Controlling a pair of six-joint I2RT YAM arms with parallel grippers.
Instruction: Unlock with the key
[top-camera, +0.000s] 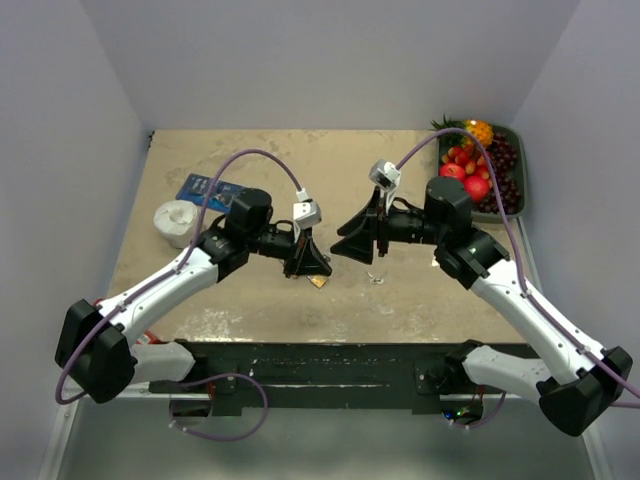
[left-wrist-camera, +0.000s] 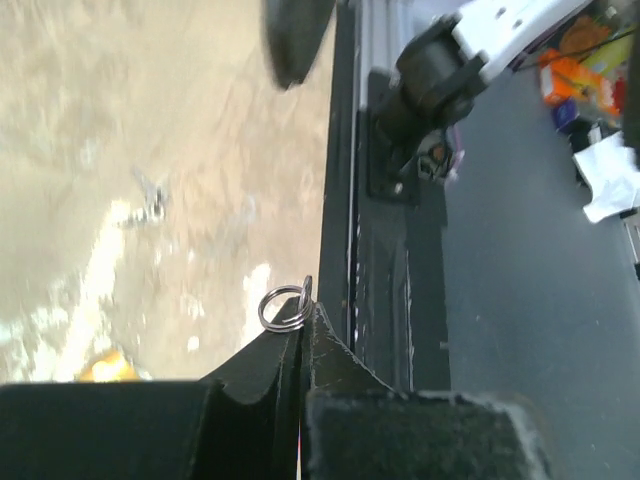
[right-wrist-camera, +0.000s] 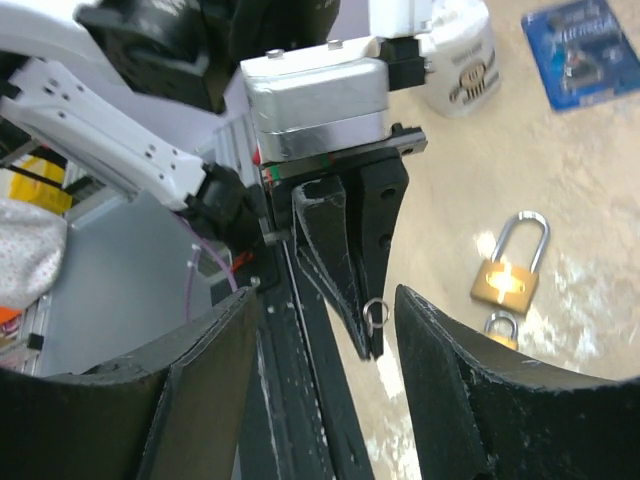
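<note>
Left hand (left-wrist-camera: 303, 325): clamped on key ring (left-wrist-camera: 283, 307), well above brass padlock (right-wrist-camera: 508, 272) | Right hand (top-camera: 345, 240): fingers apart, near key ring | Tip: key blade hidden; pinch firmly and line it up with the padlock's keyhole before you push.

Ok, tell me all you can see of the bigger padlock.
The bigger padlock has a brass-coloured body, glaring in the light, and a silvery U-shaped shackle that looks closed. It lies flat on the beige table. A smaller padlock lies close beside its body; whether they touch is unclear. Nothing grips it.
</note>
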